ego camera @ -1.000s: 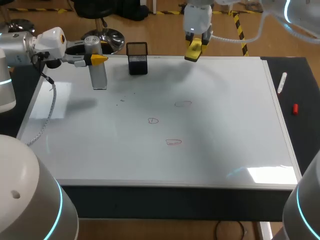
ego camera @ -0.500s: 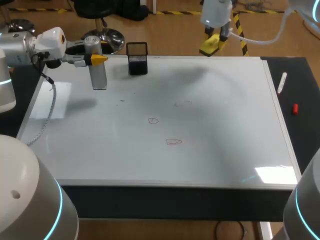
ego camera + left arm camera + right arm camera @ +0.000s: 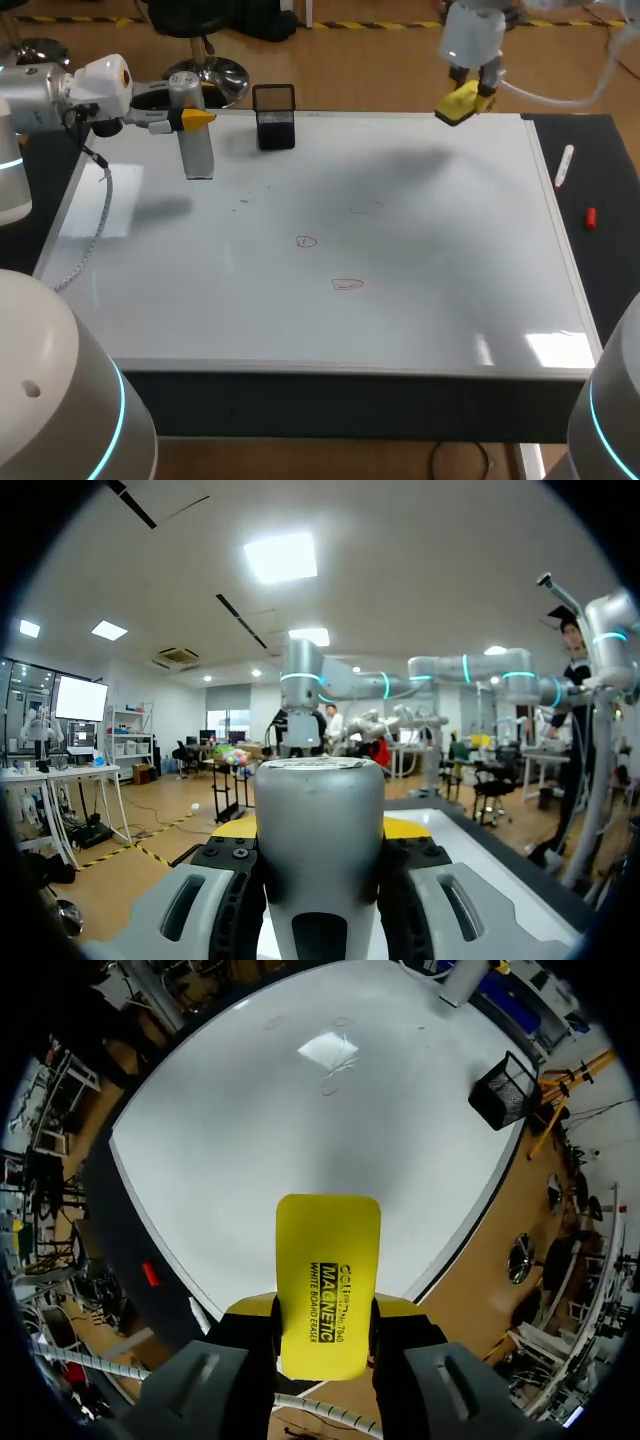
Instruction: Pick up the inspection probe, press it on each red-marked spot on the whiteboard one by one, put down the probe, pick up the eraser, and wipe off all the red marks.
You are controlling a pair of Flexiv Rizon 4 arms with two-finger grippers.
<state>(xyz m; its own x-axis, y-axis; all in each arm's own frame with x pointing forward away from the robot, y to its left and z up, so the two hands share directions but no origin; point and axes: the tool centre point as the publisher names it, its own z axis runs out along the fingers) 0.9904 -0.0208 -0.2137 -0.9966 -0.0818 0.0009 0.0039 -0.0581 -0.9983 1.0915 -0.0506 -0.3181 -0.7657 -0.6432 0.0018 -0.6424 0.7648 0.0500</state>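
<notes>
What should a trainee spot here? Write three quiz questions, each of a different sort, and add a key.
1. True or false: the right gripper is shut on the eraser.
2. The probe is held by: A the left gripper, B the right gripper, C neither.
3. Fill in: the mesh cup stands at the whiteboard's ___ edge (near or far from the robot).

Key: 1 true; 2 A; 3 far.

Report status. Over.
Left gripper jaws shut on grey cylindrical probe. Right gripper jaws shut on yellow rectangular eraser, above whiteboard's far edge. Red outline marks unwiped. Black mesh cup clear of them.
</notes>
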